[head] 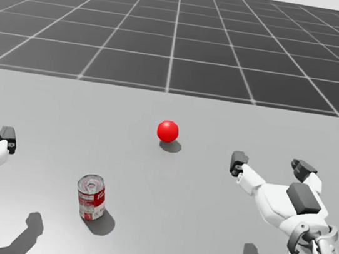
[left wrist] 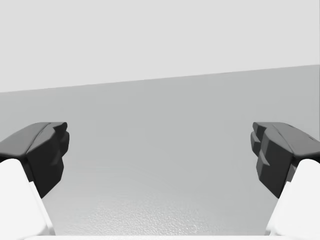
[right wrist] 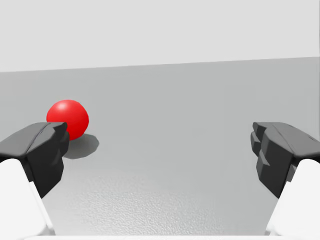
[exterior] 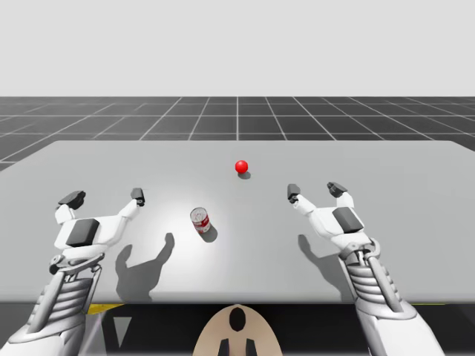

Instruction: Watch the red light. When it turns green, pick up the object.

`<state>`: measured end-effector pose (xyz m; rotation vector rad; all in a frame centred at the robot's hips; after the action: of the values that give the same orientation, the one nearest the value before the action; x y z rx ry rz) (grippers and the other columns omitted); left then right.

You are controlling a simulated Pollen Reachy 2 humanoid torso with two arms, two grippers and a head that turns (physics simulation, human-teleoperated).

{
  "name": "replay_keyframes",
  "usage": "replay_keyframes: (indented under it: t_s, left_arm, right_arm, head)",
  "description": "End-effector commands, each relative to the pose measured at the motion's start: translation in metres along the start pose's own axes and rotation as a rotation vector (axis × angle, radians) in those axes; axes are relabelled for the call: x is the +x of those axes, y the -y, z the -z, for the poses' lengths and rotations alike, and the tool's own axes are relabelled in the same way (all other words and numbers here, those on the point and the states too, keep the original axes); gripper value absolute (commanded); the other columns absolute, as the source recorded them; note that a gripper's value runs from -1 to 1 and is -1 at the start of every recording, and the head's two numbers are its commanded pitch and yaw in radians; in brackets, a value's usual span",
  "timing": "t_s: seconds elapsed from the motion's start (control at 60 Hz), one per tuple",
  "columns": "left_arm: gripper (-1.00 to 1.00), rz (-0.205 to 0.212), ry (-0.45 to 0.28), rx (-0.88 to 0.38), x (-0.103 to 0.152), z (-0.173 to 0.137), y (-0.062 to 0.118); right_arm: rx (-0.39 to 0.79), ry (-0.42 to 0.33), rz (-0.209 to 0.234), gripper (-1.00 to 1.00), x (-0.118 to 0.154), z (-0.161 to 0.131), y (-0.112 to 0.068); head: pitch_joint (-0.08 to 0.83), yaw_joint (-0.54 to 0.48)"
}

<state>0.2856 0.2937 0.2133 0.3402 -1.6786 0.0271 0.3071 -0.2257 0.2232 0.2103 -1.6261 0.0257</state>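
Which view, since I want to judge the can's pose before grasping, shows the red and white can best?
The head view: the red and white can stands large there, top and side both visible. The high view shows it smaller, on the table nearer me than the red light. The right wrist view faces the light instead.

You have a flat grey table [exterior: 415,222] carrying two things. A red ball [exterior: 241,166] (the light, showing red) rests on it over a small shadow. A red-and-white round can [exterior: 200,221] stands upright nearer than the ball, to its left, well apart.
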Motion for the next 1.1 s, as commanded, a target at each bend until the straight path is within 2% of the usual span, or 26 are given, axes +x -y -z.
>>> replay_keyframes:
  t_s: [0.017, 1.1]
  left_arm:
    - [-1.00, 0.002, -0.001, -0.001, -0.0001, -0.0001, 0.0003]
    - [-1.00, 0.009, -0.006, -0.008, -0.0015, -0.0002, 0.0005]
  right_arm:
    - [0.000, -0.001, 0.014, -1.00, -0.0020, 0.0001, -0.0033]
    - [0.000, 0.001, 0.001, -1.00, -0.0031, 0.0000, -0.0028]
  head:
    - [0.415, -0.03]
    - [0.427, -0.03]
